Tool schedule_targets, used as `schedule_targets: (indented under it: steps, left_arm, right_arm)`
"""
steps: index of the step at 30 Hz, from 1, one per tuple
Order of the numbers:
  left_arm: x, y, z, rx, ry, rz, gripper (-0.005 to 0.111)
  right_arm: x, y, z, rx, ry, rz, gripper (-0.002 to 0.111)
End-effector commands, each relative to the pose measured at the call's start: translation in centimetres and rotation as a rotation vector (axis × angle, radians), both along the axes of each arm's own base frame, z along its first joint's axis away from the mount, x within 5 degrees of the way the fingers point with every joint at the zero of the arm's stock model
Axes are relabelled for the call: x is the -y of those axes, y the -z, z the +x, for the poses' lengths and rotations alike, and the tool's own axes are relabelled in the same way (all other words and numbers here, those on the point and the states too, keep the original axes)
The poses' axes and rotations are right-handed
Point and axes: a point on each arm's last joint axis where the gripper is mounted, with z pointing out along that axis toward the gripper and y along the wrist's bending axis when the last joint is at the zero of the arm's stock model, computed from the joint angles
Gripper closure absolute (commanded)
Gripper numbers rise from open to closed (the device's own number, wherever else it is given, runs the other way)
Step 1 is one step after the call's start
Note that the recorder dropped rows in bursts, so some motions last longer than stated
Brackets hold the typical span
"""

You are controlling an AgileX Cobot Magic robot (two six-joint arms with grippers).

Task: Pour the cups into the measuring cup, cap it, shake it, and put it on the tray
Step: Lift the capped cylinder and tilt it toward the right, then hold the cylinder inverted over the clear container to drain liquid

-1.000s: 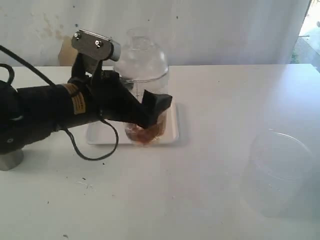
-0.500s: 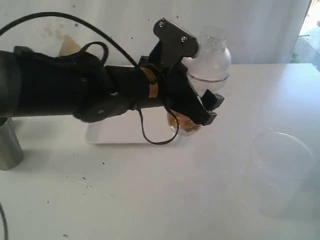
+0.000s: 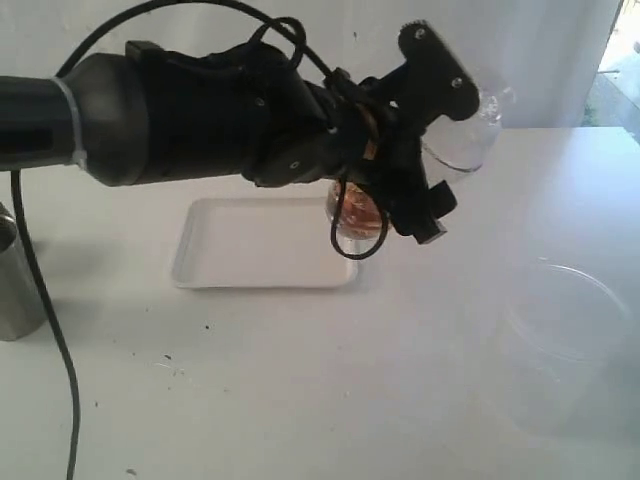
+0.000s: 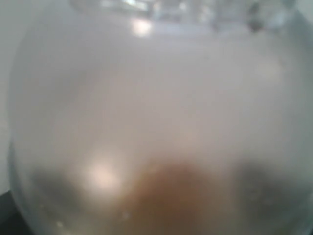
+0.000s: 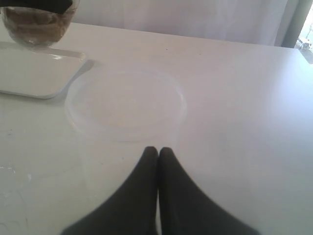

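Measuring cup (image 3: pixel 357 211) aslant in left gripper (image 3: pixel 418 208); tray (image 3: pixel 255 247) close by

Capped clear measuring cup (image 3: pixel 360 213) (brown contents low) — tilted, aloft near the white tray (image 3: pixel 250 245)

Left arm (image 3: pixel 200 120) hides most of the measuring cup (image 3: pixel 360 210) near the tray (image 3: pixel 250 250), steel tumbler (image 3: pixel 15 290) well apart from the tray is edge-cropped, left wrist view is filled by the blurry cup.
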Motion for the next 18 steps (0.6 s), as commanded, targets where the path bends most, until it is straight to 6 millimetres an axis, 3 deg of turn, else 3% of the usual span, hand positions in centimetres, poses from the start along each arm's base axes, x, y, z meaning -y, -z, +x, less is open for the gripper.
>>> schedule_targets:
  steps: [1, 10, 18]
  left_arm:
    - [1.7, -1.7, -1.2, 0.11, 0.074, 0.056, 0.107]
    - [3.6, 0.2, -2.5, 0.223, 0.143, 0.259, 0.107]
    - [4.7, -0.1, -4.1, 0.319, 0.214, 0.307, 0.107]
  right_arm:
    - [0.0, 0.0, 0.0, 0.006, -0.003, -0.004, 0.108]
    - [0.0, 0.0, 0.0, 0.006, -0.003, -0.004, 0.108]
    - [0.0, 0.0, 0.0, 0.006, -0.003, -0.004, 0.108]
